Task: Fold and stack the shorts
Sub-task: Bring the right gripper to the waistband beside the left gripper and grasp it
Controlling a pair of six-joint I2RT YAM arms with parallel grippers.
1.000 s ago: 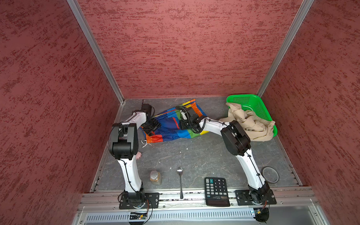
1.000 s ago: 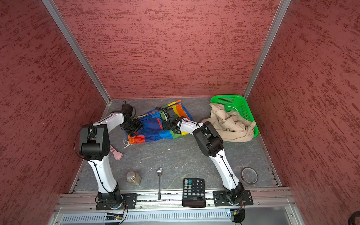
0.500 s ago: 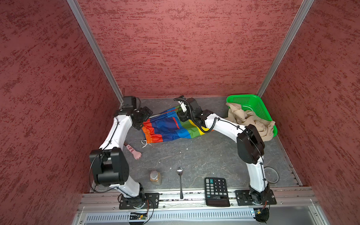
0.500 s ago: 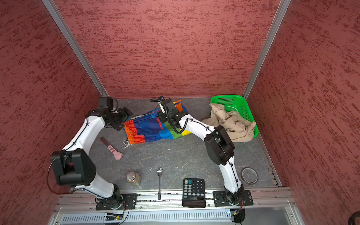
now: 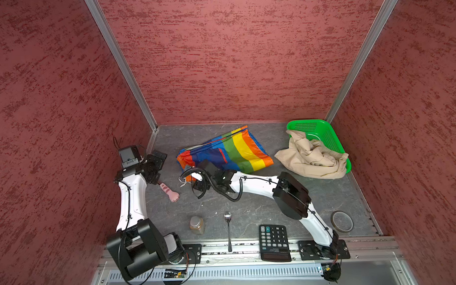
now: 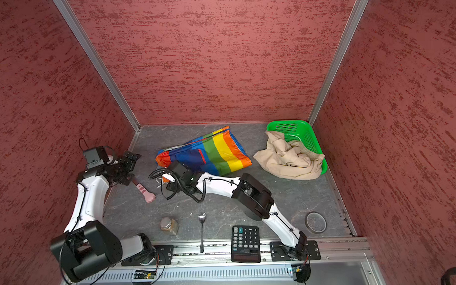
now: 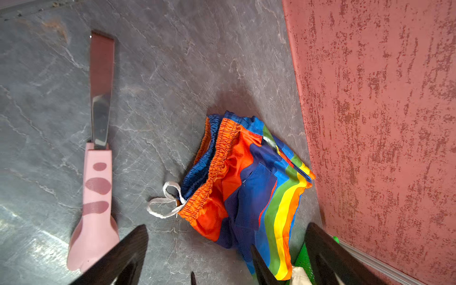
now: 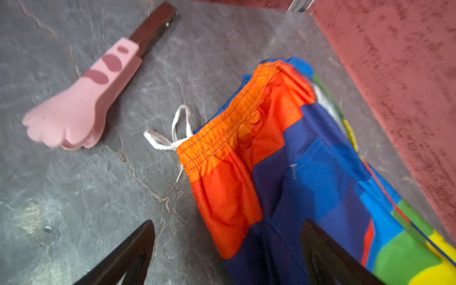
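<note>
**Mid-fold pause: cloth down, jaws free**

Seemingly partway through folding rainbow shorts [image 5: 224, 155]: loosely doubled on table [image 5: 250, 207] near back wall, waistband and drawstring at the left end. Left gripper [image 7: 224, 234] spread wide, empty, apart from the cloth. Right gripper [image 8: 227, 223] likewise spread, empty, just beside the waistband end.

Next, probably: regrip an edge, fold again, flatten. Afterwards, fetch beige shorts [image 5: 311, 158], crumpled, spilling from basket [image 5: 325, 126] at right, not yet folded; then stack.

Count: two shorts, two grippers, one basket, one pair of paw tongs [image 5: 168, 189], one jar [image 5: 197, 224], one spoon [image 5: 228, 226], one calculator [image 5: 274, 242], one tape ring [image 5: 342, 221].
</note>
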